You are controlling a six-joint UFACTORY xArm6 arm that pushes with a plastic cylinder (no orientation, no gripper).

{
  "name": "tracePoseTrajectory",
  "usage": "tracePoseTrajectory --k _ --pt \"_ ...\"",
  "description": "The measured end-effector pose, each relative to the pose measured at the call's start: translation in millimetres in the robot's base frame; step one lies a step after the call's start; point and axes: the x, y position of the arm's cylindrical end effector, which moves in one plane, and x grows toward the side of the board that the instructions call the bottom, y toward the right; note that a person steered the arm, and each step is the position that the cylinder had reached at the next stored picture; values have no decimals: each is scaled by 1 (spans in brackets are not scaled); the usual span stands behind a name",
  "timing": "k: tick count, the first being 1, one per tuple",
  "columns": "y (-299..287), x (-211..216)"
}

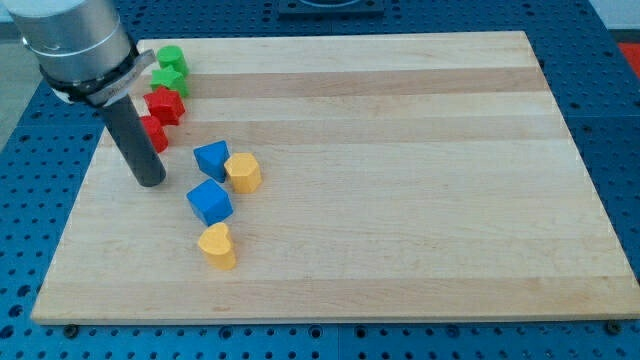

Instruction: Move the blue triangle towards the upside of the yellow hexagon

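Observation:
The blue triangle (pixel 211 159) lies on the wooden board, touching the left side of the yellow hexagon (pixel 243 172). My tip (pixel 150 182) rests on the board to the left of the blue triangle, a short gap away. A blue cube (pixel 209 201) sits just below the triangle and hexagon.
A yellow heart-shaped block (pixel 217 246) lies below the blue cube. Two red blocks (pixel 165 105) (pixel 152 132) and two green blocks (pixel 171 58) (pixel 166 78) are clustered near the board's top left, partly behind the rod. The board's left edge (pixel 75 210) is close by.

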Motion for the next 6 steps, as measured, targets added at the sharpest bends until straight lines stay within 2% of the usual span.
tracePoseTrajectory --k 1,2,3,4,6 --pt "32 -8" --pt "52 -36" --pt "53 -50" --pt "28 -36" --pt "52 -43"
